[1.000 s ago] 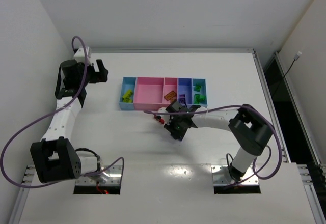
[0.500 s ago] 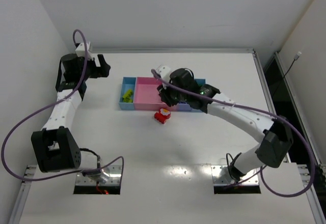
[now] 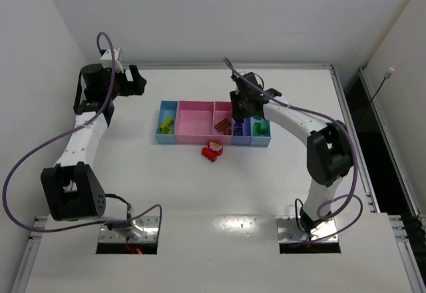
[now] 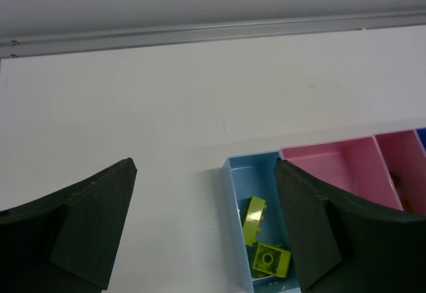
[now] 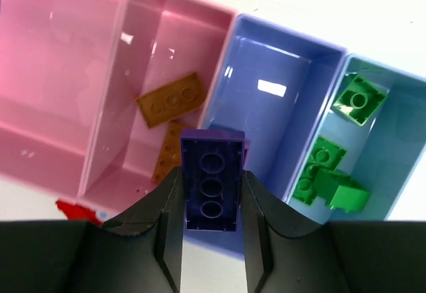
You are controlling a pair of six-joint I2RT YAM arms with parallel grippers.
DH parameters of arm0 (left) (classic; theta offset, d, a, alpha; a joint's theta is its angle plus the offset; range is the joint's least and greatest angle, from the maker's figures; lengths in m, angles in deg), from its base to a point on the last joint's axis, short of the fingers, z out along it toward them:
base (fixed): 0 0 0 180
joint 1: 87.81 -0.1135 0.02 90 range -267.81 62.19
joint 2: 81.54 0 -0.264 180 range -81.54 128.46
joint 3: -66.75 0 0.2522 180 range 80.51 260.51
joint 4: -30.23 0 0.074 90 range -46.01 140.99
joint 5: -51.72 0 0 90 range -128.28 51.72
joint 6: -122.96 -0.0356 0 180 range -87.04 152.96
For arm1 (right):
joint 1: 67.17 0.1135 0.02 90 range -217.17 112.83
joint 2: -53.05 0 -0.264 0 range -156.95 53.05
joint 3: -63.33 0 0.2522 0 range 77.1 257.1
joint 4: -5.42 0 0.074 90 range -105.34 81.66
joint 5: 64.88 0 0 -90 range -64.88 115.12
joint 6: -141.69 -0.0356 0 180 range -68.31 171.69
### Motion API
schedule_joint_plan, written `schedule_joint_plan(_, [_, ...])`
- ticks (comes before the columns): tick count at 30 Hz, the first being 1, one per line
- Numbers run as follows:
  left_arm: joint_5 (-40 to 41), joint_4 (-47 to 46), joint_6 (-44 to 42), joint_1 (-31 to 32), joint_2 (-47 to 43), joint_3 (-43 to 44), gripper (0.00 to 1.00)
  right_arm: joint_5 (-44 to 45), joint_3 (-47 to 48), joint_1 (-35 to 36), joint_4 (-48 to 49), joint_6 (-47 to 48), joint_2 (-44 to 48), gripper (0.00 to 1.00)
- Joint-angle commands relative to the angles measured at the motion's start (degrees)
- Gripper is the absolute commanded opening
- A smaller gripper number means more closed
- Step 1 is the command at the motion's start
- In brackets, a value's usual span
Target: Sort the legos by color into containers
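Pinching a purple brick between its fingers, the right claw hangs over the bins. The brick sits above the near wall area where the blue-violet bin meets the narrow pink bin on its left. Two orange bricks lie in that pink bin. Green bricks fill the right end bin. Two yellow-green bricks lie in the left end bin. Red bricks rest on the table, just near of the row. The left claw is spread wide, gripping nothing, over the table far-left of the bins.
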Motion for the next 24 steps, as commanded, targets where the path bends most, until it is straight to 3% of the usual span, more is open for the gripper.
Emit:
schedule_joint_plan(1, [0.34, -0.49, 0.75, 0.37, -0.05, 2.2, 0.92, -1.8, 3.62, -2.22, 1.04, -3.59, -1.21, 0.0])
schedule_joint_plan(3, [0.35, -0.49, 0.75, 0.37, -0.57, 1.59, 0.92, -2.51, 4.14, -3.98, 1.65, -3.59, -2.45, 0.0])
schedule_joint_plan(6, [0.96, 0.03, 0.75, 0.37, -0.58, 1.59, 0.93, -5.07, 4.85, -5.74, 1.65, -3.59, -4.73, 0.26])
schedule_joint_plan(7, [1.66, 0.82, 1.27, 0.37, -0.58, 1.59, 0.93, -5.68, 4.85, -5.74, 1.65, -3.59, -4.74, 0.4])
schedule_joint_plan(9, [2.36, 1.44, 1.28, 0.89, -0.58, 1.59, 0.95, -5.68, 4.85, -6.97, 1.65, -3.59, -5.96, 0.52])
schedule_joint_plan(18, [-4.74, 3.38, -0.48, 0.89, -1.19, 2.12, 1.0, -9.11, 5.99, -7.5, 3.32, -1.4, -6.68, 0.68])
schedule_joint_plan(22, [-22.12, 6.1, -8.11, 0.89, -3.03, 0.37, 1.0, -10.26, 5.29, -6.01, 4.9, 3.34, -1.85, 0.68])
schedule_joint_plan(24, [-27.32, 11.27, -17.15, 3.43, -5.05, -0.17, 1.0, -11.13, 3.89, -5.49, 5.61, 3.97, 1.4, 0.68])
